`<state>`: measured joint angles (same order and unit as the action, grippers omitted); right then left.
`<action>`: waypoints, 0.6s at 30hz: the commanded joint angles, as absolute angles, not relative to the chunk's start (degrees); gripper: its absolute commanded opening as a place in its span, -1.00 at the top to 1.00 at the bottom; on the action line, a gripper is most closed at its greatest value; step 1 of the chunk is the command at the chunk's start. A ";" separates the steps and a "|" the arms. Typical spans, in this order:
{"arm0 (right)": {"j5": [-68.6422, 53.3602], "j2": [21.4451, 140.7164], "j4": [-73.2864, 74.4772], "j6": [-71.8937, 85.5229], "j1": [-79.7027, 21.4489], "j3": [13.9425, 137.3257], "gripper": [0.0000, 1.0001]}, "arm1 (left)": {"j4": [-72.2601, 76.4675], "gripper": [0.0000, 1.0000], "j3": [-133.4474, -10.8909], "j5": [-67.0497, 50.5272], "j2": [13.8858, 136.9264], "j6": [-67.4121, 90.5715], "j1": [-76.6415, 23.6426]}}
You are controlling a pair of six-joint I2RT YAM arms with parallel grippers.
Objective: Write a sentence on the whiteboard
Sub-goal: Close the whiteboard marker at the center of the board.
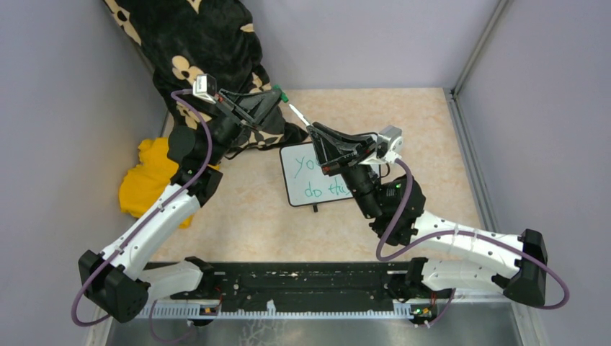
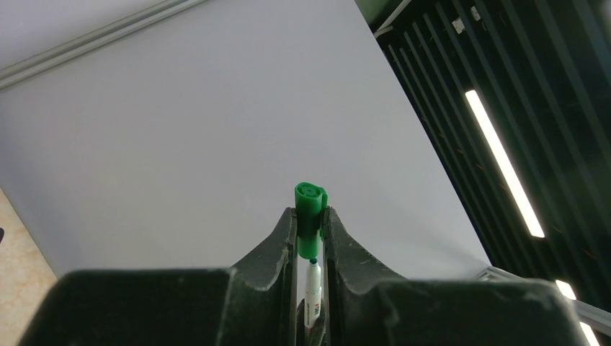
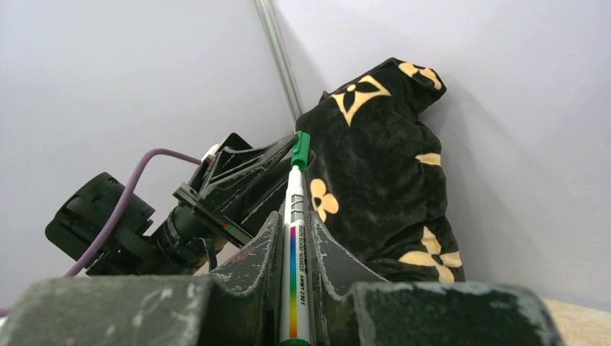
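Alignment first: with right gripper (image 1: 314,130) pinching the marker (image 3: 294,241) and left gripper (image 2: 311,216) clamping its green cap (image 2: 310,204), I'd push straight along the barrel.

Enclosure was bounded by plain pale grey walls (image 1: 360,36), joined at the far right corner by a metal profile (image 1: 477,45). A beige marbled tabletop (image 1: 245,209) was recorded. Black plush fabric with yellow flowers (image 1: 194,36) was piled in the far left corner, with a yellow cloth (image 1: 148,180) beside it. Overhead, a black slatted ceiling (image 2: 547,72) with a lit strip light (image 2: 504,162) was observed.
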<state>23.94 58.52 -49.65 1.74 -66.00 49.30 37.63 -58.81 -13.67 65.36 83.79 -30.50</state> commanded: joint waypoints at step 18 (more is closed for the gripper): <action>24.22 58.60 -51.94 1.87 -66.79 52.21 1.00 | 38.52 1.00 -60.10 -12.90 64.76 82.49 -31.66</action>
<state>23.97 58.59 -49.69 1.72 -66.00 49.30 37.54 -58.81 -13.47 65.36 83.31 -31.24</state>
